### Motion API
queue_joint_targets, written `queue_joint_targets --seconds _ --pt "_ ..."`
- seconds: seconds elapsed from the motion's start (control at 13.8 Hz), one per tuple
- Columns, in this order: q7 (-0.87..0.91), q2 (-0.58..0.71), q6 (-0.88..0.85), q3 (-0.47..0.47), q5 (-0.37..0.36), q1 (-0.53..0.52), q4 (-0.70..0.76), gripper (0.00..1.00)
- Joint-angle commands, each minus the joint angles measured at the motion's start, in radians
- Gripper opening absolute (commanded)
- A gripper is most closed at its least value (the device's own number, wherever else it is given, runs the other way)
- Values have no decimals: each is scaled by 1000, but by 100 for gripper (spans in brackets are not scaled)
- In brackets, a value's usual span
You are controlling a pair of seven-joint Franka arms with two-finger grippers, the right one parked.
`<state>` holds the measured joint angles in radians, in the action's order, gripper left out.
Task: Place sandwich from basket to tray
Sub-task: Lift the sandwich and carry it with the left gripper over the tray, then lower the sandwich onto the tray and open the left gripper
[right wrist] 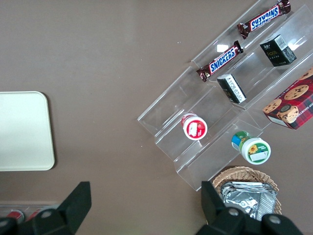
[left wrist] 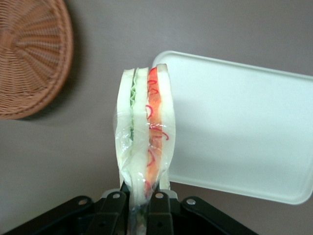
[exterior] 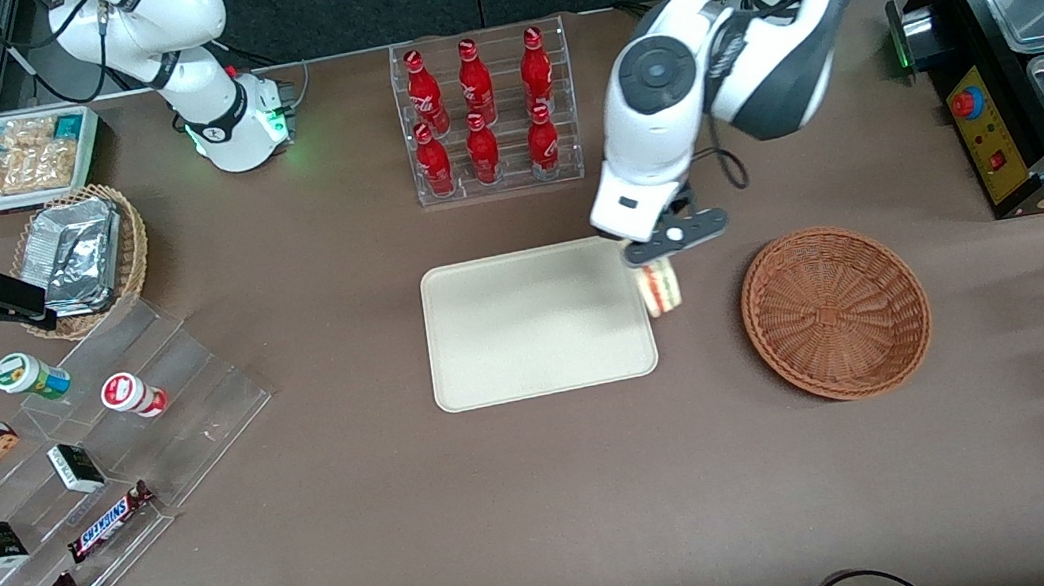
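Note:
My left gripper point(exterior: 655, 265) hangs above the table between the basket and the tray, at the tray's edge, shut on the sandwich point(exterior: 662, 288). In the left wrist view the wrapped sandwich point(left wrist: 145, 139) stands on edge between the black fingers point(left wrist: 111, 215), white bread with a green and a red-orange filling stripe. The reddish-brown wicker basket point(exterior: 835, 311) point(left wrist: 29, 58) holds nothing. The cream-white tray point(exterior: 536, 323) point(left wrist: 239, 132) point(right wrist: 22, 129) lies flat with nothing on it.
A clear rack of red bottles point(exterior: 486, 112) stands farther from the front camera than the tray. Toward the parked arm's end are a tan basket of foil packets point(exterior: 79, 258), a white snack bin point(exterior: 10, 161) and clear shelves of snacks point(exterior: 83, 482). A black warmer point(exterior: 1017, 66) stands at the working arm's end.

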<state>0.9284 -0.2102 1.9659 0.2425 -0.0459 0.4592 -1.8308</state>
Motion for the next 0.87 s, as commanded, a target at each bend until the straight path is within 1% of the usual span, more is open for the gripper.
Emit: queue_joint_targets --seconds 0.0,0.14,0.29,0.65,0.72,0.8 --pt "17 -86 39 -9 1 71 59 0" --pt "65 -148 109 -9 -3 131 65 0" --pt "73 -205 188 -9 -11 185 65 0" --pt "59 -293 289 -11 -22 236 56 0" --pt "56 -304 304 -11 -32 243 56 0" --pt "58 -311 306 -11 -72 243 54 0"
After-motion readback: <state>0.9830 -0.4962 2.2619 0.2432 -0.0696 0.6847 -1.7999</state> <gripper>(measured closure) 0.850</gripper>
